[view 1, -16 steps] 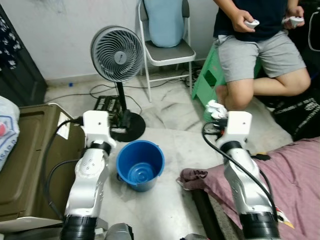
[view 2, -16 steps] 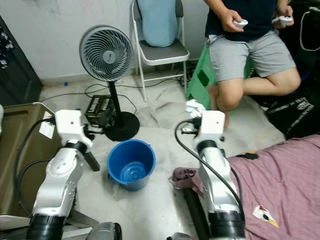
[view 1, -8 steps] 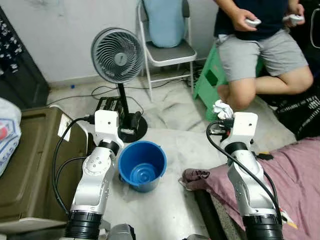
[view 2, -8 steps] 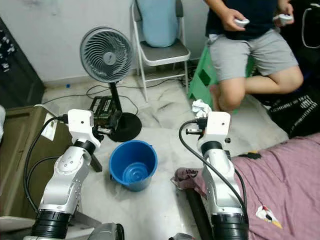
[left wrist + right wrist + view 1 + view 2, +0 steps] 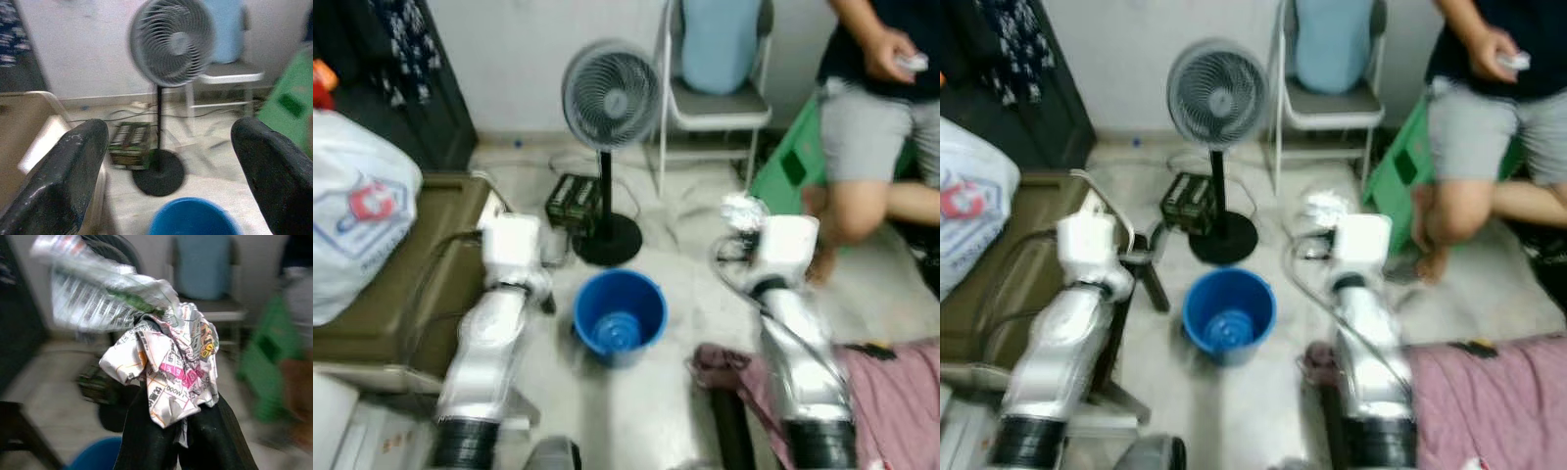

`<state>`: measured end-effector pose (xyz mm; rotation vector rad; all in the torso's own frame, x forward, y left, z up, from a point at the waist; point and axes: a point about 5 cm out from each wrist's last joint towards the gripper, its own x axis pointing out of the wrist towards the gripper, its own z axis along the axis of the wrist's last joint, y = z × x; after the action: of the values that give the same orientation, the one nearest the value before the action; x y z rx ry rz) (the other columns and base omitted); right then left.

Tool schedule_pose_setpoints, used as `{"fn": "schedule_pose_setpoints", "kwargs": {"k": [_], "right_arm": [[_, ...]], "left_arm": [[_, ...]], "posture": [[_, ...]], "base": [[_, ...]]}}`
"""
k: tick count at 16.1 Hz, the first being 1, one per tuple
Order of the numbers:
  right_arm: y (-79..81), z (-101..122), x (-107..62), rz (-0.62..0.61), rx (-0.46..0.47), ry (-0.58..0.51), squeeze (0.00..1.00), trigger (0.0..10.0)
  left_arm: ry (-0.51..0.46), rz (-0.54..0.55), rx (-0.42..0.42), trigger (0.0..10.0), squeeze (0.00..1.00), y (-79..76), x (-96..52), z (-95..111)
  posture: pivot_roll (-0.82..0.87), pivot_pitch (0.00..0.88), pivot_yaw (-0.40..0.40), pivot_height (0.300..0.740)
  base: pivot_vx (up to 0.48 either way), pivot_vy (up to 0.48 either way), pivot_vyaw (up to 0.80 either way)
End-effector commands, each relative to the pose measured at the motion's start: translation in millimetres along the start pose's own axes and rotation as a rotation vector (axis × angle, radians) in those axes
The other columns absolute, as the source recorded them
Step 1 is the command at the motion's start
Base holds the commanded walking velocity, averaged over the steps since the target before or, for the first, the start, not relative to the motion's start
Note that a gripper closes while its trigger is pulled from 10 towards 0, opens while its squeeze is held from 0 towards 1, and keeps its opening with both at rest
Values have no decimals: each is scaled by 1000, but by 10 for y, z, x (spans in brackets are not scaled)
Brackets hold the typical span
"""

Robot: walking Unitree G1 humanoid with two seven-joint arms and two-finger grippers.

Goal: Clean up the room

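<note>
A crumpled wad of printed paper [image 5: 166,362] sits pinched between the two black fingers [image 5: 146,440] of my right gripper [image 5: 744,211], which is shut on it. In the head views that wad [image 5: 1324,208] shows as a white lump ahead of the right wrist, to the right of a blue bucket [image 5: 620,315]. The bucket stands upright on the pale floor between my two arms. My left gripper [image 5: 168,161] is open with nothing between its fingers [image 5: 73,166], held left of the bucket [image 5: 193,218].
A grey standing fan [image 5: 609,98] with a black base is just beyond the bucket, beside a dark crate [image 5: 570,196]. A folding chair [image 5: 715,93] and a seated person [image 5: 876,108] on a green stool are behind. An olive box [image 5: 382,294], white bag [image 5: 357,211], pink bedding [image 5: 891,392].
The whole picture has shifted right and blurred, so the camera has turned left. Both arms have swung left with it; the right gripper still holds the paper wad.
</note>
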<state>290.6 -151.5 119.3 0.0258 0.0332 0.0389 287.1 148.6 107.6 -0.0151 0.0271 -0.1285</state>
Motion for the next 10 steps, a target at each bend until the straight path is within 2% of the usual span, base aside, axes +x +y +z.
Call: {"fn": "schedule_pose_setpoints", "kwargs": {"k": [1,8,10], "right_arm": [[-94,9,-17,-28,-9,4,0,10000],[-69,-7,3,-10,-16,19,0,10000],[-62,-8,7,-3,-18,22,0,10000]], "left_arm": [[-12,-32,-16,10000,0,-85,9,28],[-25,-58,-75,10000,0,-122,-61,31],[-29,-64,-82,10000,0,-127,-73,35]], "posture": [[-86,40,-6,740],[-75,54,-36,740],[-74,56,-38,740]], "base": [[0,0,0],[0,0,0],[302,0,0]]}}
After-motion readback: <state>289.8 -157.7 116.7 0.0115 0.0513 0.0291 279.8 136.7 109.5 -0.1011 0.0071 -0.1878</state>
